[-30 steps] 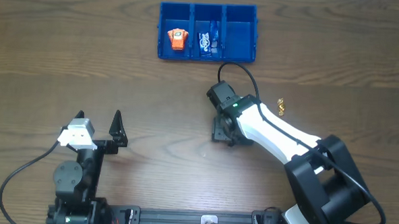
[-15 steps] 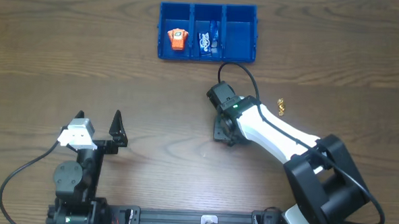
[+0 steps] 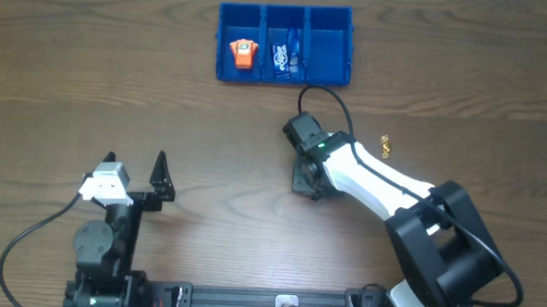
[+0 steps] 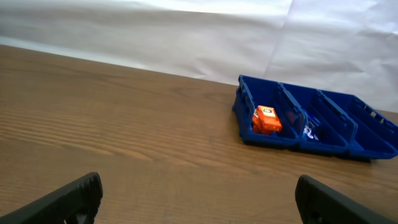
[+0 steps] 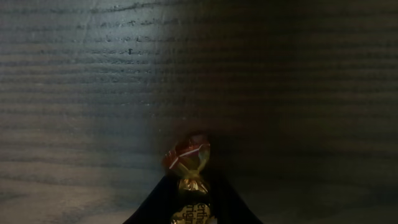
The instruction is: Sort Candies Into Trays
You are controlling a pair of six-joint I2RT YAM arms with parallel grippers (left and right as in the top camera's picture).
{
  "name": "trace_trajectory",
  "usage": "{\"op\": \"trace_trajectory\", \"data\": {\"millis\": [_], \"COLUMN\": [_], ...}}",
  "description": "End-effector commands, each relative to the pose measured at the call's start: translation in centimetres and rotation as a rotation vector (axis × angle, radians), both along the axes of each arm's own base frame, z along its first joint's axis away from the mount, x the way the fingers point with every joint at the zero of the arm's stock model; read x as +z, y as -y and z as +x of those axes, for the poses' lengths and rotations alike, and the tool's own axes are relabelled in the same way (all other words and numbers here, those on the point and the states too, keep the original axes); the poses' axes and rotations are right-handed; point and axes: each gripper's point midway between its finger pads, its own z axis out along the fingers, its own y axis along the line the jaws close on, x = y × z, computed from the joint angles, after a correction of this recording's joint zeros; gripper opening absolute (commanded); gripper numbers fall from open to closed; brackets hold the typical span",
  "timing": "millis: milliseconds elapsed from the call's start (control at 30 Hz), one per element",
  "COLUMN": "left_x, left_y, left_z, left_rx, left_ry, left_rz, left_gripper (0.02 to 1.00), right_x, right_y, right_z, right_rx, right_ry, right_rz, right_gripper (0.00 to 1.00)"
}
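Observation:
The blue tray [image 3: 283, 76] with three compartments stands at the far middle of the table. Its left compartment holds an orange candy [image 3: 242, 53] and its middle one a blue candy [image 3: 285, 59]. My right gripper [image 3: 307, 180] is low over the table centre, shut on a gold-and-red wrapped candy [image 5: 188, 160] whose twisted end sticks out past the fingertips. Another small gold candy [image 3: 385, 144] lies on the wood to its right. My left gripper [image 3: 134, 168] stands open near the front left, holding nothing; from its wrist the tray [image 4: 348, 146] and orange candy [image 4: 267, 119] show far ahead.
The tray's right compartment [image 3: 328, 47] shows a bare floor. Bare wood lies between the grippers and the tray. A black cable [image 3: 322, 95] loops above the right wrist. A white backdrop [image 4: 186, 31] closes off the far table edge.
The right arm has shifted very slightly left at the table centre. The left arm has not moved.

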Motion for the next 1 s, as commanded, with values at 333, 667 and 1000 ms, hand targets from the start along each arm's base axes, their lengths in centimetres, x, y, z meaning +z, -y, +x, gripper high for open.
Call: {"op": "trace_trajectory", "data": {"millis": [333,667,1000], "left_x": [-1.5,-1.5,-1.6], "left_y": [0.2,0.2,0.2], "left_z": [-0.1,-0.1,-0.1], "left_rx": [-0.016,-0.016,-0.016], "left_ry": [-0.046,-0.046,-0.046], "left_rz": [0.013,0.013,0.013], "left_gripper": [0.998,0.998,0.998], "right_x": [10.3,22.2,14.5], "right_y": [-1.7,2.1,4.0], "right_z": [5.2,22.2,27.6], "right_rx": [0.092,0.015,-0.023], "right_ry": [0.309,0.588,0.496], "right_rz": [0.082,-0.044,-0.065], "right_gripper": [0.161,0.161,0.161]}}
